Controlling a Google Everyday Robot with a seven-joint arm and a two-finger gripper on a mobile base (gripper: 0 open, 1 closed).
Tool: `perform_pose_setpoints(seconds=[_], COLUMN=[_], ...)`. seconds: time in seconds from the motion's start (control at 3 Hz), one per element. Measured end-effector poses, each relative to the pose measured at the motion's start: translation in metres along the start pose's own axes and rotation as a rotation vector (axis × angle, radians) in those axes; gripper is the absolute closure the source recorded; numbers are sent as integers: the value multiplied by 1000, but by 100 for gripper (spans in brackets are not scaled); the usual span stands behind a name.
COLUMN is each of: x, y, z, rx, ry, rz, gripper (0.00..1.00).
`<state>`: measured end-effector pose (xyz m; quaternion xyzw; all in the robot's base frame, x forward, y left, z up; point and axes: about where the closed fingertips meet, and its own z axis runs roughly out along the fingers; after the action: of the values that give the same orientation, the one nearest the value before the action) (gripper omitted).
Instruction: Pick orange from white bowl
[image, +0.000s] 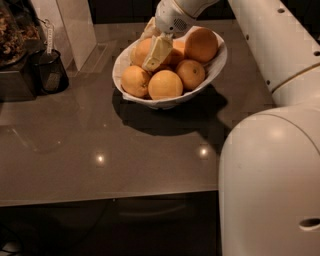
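1. Looking at where the gripper (149, 50) sits: it's down inside the white bowl (218, 62), at the rim side nearest the black cup (50, 75); the orange (139, 52) is right at it, tucked between the two fingers.
2. One pale finger (158, 51) lies across the orange's face and the other (149, 28) pokes out behind it; so the jaws are spread around the fruit; can't tell if they're actually pressing on it yet, and nothing is lifted.
3. A round fruit has no real long axis, so finger angle hardly matters imo; what matters is staying centred on it.
4. Crowding is the catch: two paler oranges (135, 81) (165, 85) sit just below the gripper toward the camera, and the big orange (201, 44) is off to its other side; the front finger could nudge them.
5. The bowl rim is close beside the gripper; straight up looks like the open way out; the countertop (100, 150) gives room around the bowl.
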<state>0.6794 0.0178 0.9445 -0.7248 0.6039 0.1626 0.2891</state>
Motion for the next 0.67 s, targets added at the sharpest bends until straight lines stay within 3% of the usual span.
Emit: perform_pose_setpoints(seconds=[0.33, 0.67], x=[0, -3], y=[0, 1], z=[0, -4], rx=[0, 0], ry=[0, 0], rz=[0, 0], gripper=[100, 100])
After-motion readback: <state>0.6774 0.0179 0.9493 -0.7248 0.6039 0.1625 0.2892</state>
